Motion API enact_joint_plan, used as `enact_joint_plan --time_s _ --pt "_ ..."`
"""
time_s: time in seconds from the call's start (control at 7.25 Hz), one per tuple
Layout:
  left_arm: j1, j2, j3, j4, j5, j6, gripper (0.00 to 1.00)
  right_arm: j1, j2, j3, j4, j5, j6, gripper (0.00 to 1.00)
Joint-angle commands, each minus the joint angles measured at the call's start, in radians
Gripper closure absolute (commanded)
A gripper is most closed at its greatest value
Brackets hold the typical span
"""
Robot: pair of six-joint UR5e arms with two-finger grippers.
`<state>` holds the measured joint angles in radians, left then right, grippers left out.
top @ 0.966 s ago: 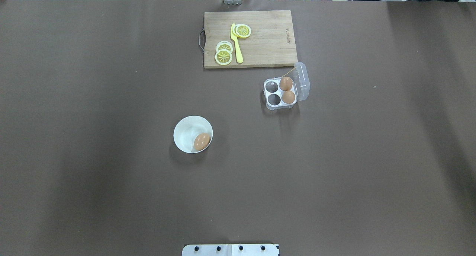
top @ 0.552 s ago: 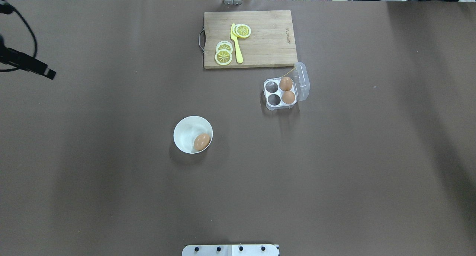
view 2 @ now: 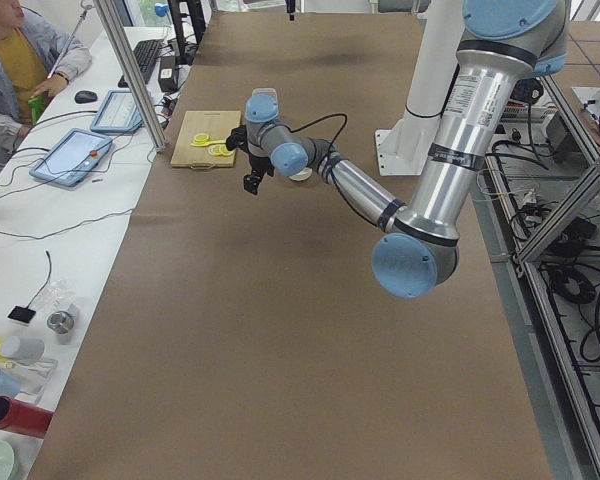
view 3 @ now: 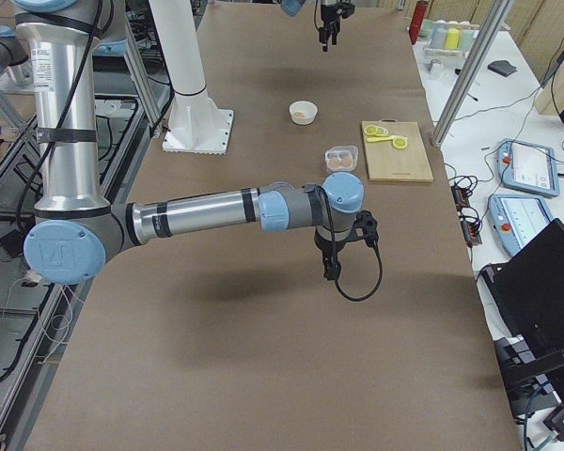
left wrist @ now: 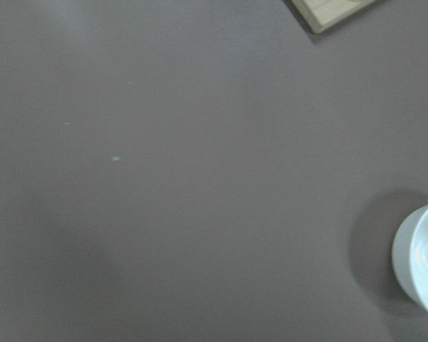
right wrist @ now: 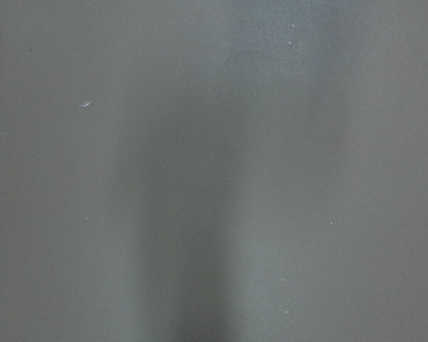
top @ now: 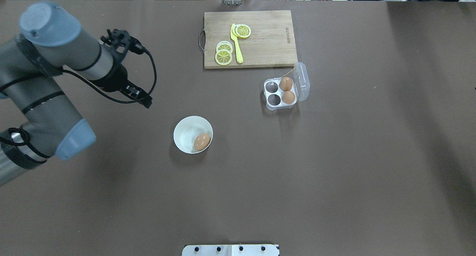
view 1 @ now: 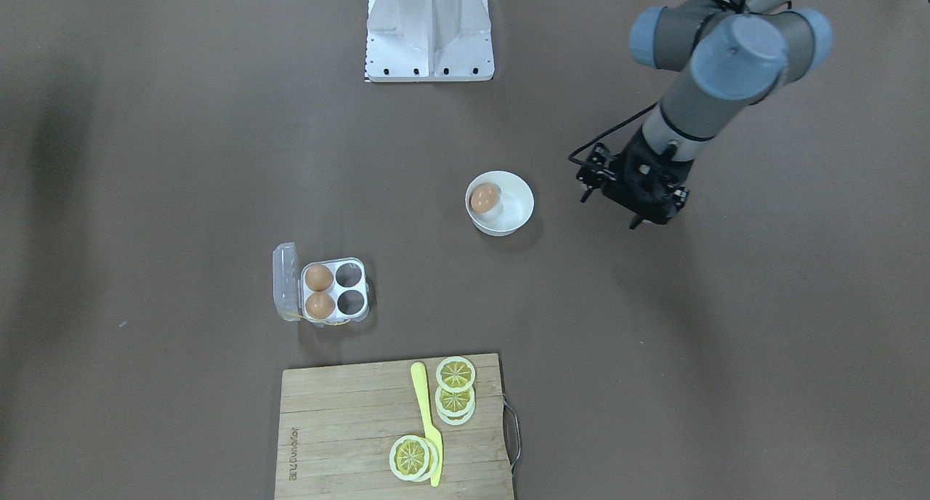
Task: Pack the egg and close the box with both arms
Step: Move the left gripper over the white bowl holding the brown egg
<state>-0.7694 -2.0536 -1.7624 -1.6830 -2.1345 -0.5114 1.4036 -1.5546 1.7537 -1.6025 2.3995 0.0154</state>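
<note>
The egg (top: 201, 141) lies in a round white bowl (top: 185, 124), also seen in the front view (view 1: 484, 198). The box (top: 269, 104) stands open near the cutting board, its clear lid (top: 303, 81) folded back to the right. Two brown eggs (top: 285, 83) fill its right cells; the two left cells are empty. My left gripper (top: 145, 101) hangs above the table up and left of the bowl; in the front view (view 1: 609, 211) its tips stand apart, and it is empty. My right gripper (view 3: 331, 271) shows in the exterior right view, far from the box; I cannot tell its state.
A wooden cutting board (top: 267, 44) with lemon slices (top: 223, 57) and a yellow knife (top: 236, 44) lies at the far edge behind the box. The white robot base (view 1: 430, 35) stands at the near edge. The left wrist view shows the bowl's rim (left wrist: 422, 263) at its right edge.
My left arm has come into the overhead view from the left edge and moved right toward the bowl. Egg, bowl and box have not moved.
</note>
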Motion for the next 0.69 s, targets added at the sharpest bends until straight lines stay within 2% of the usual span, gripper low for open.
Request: enact_joint_plan --time_s 0.0,0.28,0.41,0.55 --pt "0.138 -0.095 0.044 0.014 0.106 -0.039 0.19 -0.003 0.002 0.001 0.001 0.001 0.0 0.0" --pt "0.192 -0.112 0.06 0.014 0.146 -0.05 0.19 -0.003 0.002 0.001 0.0 0.003 0.003 0.0" --pt "0.2 -0.118 0.087 0.005 0.148 -0.05 0.23 -0.003 0.002 0.001 0.0 0.006 0.003 0.0" --pt "0.206 -0.125 0.122 -0.047 0.146 -0.053 0.24 -0.003 0.002 0.004 0.0 0.006 0.008 0.0"
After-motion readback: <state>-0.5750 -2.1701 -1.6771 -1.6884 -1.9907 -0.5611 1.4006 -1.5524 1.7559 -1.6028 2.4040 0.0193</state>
